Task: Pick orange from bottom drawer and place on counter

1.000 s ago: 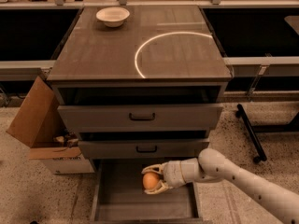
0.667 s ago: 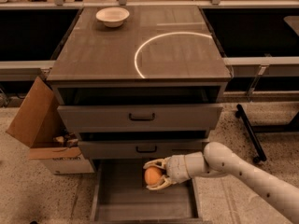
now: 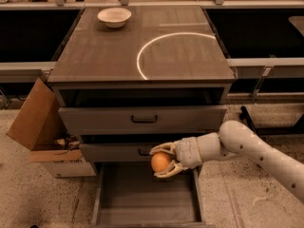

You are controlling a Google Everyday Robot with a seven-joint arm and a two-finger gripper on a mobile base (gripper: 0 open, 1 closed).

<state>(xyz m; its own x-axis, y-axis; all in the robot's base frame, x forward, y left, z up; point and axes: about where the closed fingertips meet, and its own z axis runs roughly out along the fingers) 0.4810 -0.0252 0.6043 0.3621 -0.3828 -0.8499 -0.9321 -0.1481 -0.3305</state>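
Observation:
The orange (image 3: 160, 162) is a small round fruit held between the fingers of my gripper (image 3: 162, 161), which is shut on it. The gripper holds it above the open bottom drawer (image 3: 147, 198), just in front of the middle drawer's face. My white arm reaches in from the right. The drawer's flat floor is bare. The counter (image 3: 109, 56) is the dark cabinet top with a bright curved arc, well above the gripper.
A white bowl (image 3: 114, 16) stands at the counter's back left. The two upper drawers (image 3: 142, 120) with black handles sit slightly pulled out. An open cardboard box (image 3: 45, 132) stands on the speckled floor left of the cabinet.
My gripper has lifted the orange up out of the bottom drawer, up toward the middle drawer's face.

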